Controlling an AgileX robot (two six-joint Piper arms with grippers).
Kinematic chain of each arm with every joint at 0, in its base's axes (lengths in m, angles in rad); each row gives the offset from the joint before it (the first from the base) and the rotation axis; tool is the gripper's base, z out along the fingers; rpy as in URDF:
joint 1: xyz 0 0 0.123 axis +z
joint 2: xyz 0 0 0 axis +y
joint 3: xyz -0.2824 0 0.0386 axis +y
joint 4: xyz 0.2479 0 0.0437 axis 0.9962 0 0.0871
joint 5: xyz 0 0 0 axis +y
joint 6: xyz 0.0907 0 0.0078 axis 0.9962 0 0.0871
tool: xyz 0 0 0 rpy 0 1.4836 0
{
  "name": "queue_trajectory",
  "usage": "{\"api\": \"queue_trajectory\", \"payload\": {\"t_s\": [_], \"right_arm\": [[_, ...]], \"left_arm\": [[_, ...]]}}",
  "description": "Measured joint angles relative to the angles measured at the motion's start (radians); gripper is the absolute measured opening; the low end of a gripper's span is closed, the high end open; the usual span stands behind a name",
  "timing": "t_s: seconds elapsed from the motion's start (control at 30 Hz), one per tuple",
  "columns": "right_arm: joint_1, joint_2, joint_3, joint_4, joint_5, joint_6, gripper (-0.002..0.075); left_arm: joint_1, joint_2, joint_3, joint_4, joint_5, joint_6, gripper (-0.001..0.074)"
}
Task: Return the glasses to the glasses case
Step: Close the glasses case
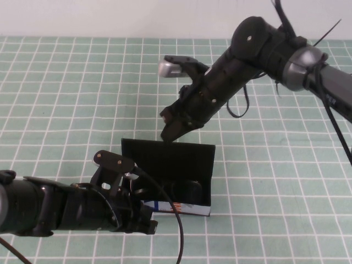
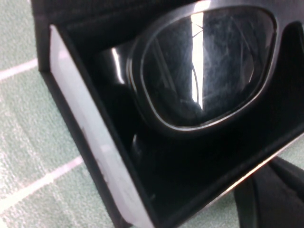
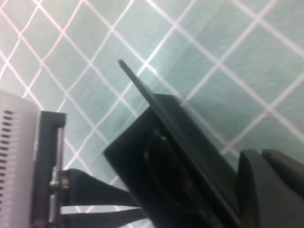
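The glasses [image 2: 204, 71] already lie inside the open glasses case [image 1: 193, 208] on the table [image 1: 66, 99], so what seems left is shutting the lid. The left tool [image 1: 144, 215] sits at the case's near-left corner, its grip hidden from view. The right tool [image 1: 171, 127] is closed on nothing, just above the lid's far edge.

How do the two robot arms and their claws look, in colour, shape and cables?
Both arms are matte black and rounded. The right arm has a silver-grey joint ring, loose black cables, and a small grey camera block near the right claw, above the case. The left claw, by the case's front, has a black bracket with screws and one looping black cable.
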Motion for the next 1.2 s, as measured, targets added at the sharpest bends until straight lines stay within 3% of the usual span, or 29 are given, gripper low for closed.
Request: {"api": "queue_trajectory", "payload": {"t_s": [0.27,0.83,1.2], "right_arm": [[0.046,-0.02,0.057,-0.016,0.0,0.032,-0.0011],[0.062,-0.134,0.362,-0.055,-0.002,-0.001,-0.0011],[0.061,-0.134,0.398,-0.057,-0.05,-0.018,-0.0011]], "left_arm": [[0.0,0.0,0.0,0.0,-0.001,0.004,-0.0002],[0.0,0.0,0.0,-0.002,-0.001,0.004,-0.0002],[0.0,-0.027,0.0,0.039,0.014,-0.001,-0.0002]]}}
